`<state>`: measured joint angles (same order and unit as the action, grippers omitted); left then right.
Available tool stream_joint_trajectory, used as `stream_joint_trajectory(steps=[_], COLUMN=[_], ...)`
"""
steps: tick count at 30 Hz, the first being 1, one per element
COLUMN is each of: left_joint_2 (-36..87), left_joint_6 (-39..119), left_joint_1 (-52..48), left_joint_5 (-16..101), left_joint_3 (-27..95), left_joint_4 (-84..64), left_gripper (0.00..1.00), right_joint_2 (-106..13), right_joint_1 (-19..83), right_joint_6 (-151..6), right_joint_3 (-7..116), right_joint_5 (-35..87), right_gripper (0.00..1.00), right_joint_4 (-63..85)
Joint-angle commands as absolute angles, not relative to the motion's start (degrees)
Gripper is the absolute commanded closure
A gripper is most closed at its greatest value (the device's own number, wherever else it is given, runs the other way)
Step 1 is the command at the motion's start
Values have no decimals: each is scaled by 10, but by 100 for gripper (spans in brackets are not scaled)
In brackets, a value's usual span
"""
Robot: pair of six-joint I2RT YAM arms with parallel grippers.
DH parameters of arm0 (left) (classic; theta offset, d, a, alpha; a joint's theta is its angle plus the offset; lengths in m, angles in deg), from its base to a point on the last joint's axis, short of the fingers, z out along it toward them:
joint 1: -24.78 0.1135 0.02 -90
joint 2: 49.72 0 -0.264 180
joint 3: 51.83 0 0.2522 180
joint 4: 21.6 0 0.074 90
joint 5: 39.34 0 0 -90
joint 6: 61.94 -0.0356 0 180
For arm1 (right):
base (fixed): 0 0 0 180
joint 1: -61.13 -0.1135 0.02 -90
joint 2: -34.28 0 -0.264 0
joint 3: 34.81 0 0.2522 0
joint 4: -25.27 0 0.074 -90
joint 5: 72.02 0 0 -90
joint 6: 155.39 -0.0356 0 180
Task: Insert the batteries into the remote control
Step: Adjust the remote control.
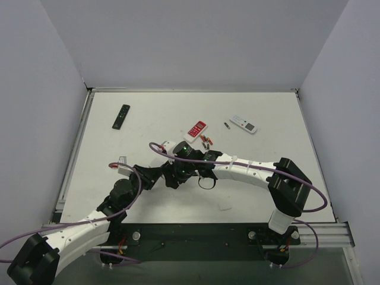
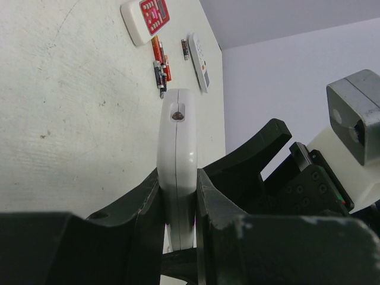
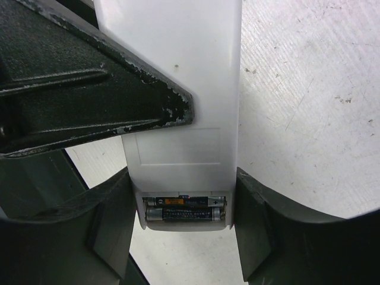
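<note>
A white remote control point(image 3: 178, 71) is held between both grippers above the table. In the right wrist view its plain back faces the camera. The cover point(image 3: 178, 145) is off, and two batteries point(image 3: 185, 210) lie side by side in the open compartment. My right gripper point(image 3: 183, 178) is shut on the remote's two long sides. My left gripper point(image 2: 178, 176) is shut on the remote point(image 2: 177, 136), which shows edge-on there. In the top view the grippers meet mid-table, left point(image 1: 172, 176) and right point(image 1: 190, 166). Loose batteries point(image 1: 205, 141) lie beyond them.
A red-and-white remote point(image 1: 196, 128) lies next to the loose batteries point(image 2: 160, 62). A second small white remote point(image 1: 243, 124) lies at the back right, with one battery point(image 1: 227, 125) beside it. A slim black remote point(image 1: 121, 116) lies at the back left. Walls enclose the table.
</note>
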<state>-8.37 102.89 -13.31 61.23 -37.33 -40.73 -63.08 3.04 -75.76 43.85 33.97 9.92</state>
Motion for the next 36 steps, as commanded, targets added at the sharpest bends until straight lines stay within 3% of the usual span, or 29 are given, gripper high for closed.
stream_joint_trajectory(steps=[1, 14, 20, 27, 32, 36], left_joint_2=[-112, -100, -76, -50, -55, -73], left_joint_6=[1044, 1044, 1041, 1043, 1055, 1072], left_joint_1=[-135, -135, -135, -135, -135, -135], left_joint_5=[588, 568, 564, 555, 556, 567], left_joint_3=[-438, -433, -426, -423, -427, -437], left_joint_4=[-405, -392, -417, -454, -466, -463], left_gripper=[74, 48, 48, 61, 81, 96], right_joint_2=[-613, -618, -620, -627, -628, -615], right_joint_1=[27, 26, 23, 20, 20, 21], right_joint_6=[-711, -676, -666, -657, -658, -668], right_joint_3=[461, 493, 500, 502, 502, 498], right_joint_5=[332, 341, 356, 373, 375, 353], right_gripper=[88, 90, 90, 90, 89, 73], right_joint_4=[76, 60, 60, 60, 60, 55])
